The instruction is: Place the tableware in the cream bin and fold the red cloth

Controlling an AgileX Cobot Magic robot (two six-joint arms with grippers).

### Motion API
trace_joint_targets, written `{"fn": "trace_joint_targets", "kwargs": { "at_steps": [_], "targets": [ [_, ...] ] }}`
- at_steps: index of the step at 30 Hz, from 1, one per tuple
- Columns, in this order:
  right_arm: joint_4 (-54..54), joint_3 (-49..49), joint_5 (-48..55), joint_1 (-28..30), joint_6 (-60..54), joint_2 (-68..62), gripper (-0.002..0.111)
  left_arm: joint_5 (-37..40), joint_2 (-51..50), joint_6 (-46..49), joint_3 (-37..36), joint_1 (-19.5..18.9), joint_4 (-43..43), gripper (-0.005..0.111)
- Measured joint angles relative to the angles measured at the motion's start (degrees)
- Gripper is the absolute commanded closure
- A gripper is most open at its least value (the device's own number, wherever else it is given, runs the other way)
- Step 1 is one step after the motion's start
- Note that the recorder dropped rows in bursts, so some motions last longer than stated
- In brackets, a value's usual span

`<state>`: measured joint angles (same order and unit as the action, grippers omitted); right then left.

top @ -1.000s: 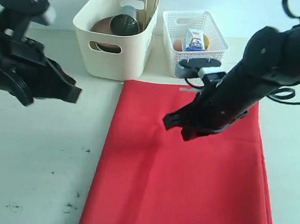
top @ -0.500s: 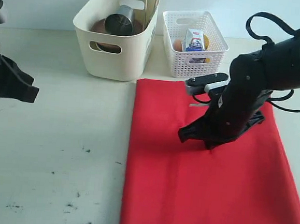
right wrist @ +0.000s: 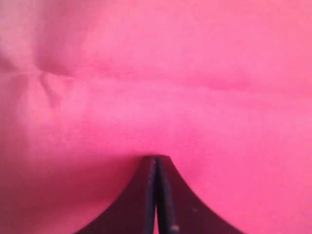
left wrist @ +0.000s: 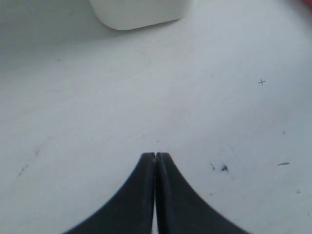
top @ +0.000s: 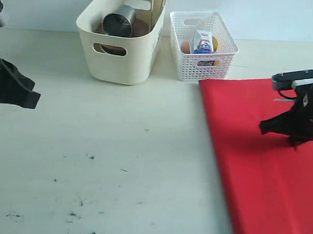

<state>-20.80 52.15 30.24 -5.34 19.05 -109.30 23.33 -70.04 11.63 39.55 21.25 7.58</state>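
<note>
Red cloth (top: 249, 173) is lying along the tabletop's (top: 115, 162) right edge, so folding looks to be the step in hand. The steel cup (top: 118, 21) and chopsticks (top: 153, 3) are sitting in the cream bin (top: 123, 60) at the far edge. The right gripper (right wrist: 157, 161) is pressing on the fabric and the left gripper (left wrist: 156, 157) is hovering over pale, speck-marked surface, both with jaws together. Next, I reckon, the right jaws need parting to pinch a cloth edge. A plain wall is standing behind.
</note>
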Motion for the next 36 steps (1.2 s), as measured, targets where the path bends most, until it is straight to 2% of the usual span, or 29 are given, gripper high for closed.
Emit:
{"fn": "trace_joint_targets", "kwargs": {
  "at_steps": [5,9,12,18,22,28,33,36],
  "targets": [
    [-1.5,1.6,2.4,5.2,1.7,0.5,0.108,-0.4,0.0,0.1,0.0,0.0,0.0,0.104],
    [0.2,1.0,5.1,6.5,1.8,3.2,0.108,-0.5,0.0,0.1,0.0,0.0,0.0,0.104],
    [7.5,0.8,5.3,6.7,-0.6,7.9,0.108,-0.5,0.0,0.1,0.0,0.0,0.1,0.104],
    [29.1,-2.8,1.6,6.7,-20.5,15.4,0.108,-1.2,0.0,0.1,0.0,0.0,0.7,0.104],
    [34.0,-8.2,-3.5,6.7,-25.1,13.6,0.108,-1.4,0.0,0.1,0.0,0.0,1.2,0.104],
    [31.2,-10.0,-9.2,6.7,-25.0,6.3,0.108,-1.5,0.0,0.1,0.0,0.0,1.2,0.104],
    [17.9,-9.4,-16.8,6.8,-12.5,4.1,0.108,-1.4,0.0,0.1,0.0,0.0,1.3,0.104],
    [15.6,-8.0,-18.0,6.8,-11.3,3.7,0.108,-1.4,0.0,0.1,0.0,0.0,1.3,0.104]
  ]
}}
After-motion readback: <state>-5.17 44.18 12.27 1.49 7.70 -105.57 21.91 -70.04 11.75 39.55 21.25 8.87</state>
